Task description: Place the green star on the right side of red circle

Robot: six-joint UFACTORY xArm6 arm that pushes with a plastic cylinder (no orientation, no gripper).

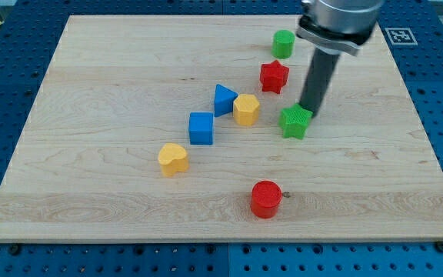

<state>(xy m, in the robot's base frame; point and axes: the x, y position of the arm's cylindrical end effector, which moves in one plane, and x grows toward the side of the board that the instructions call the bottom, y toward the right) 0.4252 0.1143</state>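
Observation:
The green star [294, 121] lies right of the board's middle. My tip [309, 111] touches its upper right edge, the dark rod rising toward the view's top. The red circle [266, 198] stands near the view's bottom, below and slightly left of the green star, well apart from it.
A red star [274, 76] and a green cylinder [283, 44] sit above the green star. A yellow hexagon [246, 109], blue triangle [223, 100], blue cube [201, 128] and yellow heart [173, 159] run diagonally to the left. The wooden board [91, 77] lies on a blue perforated table.

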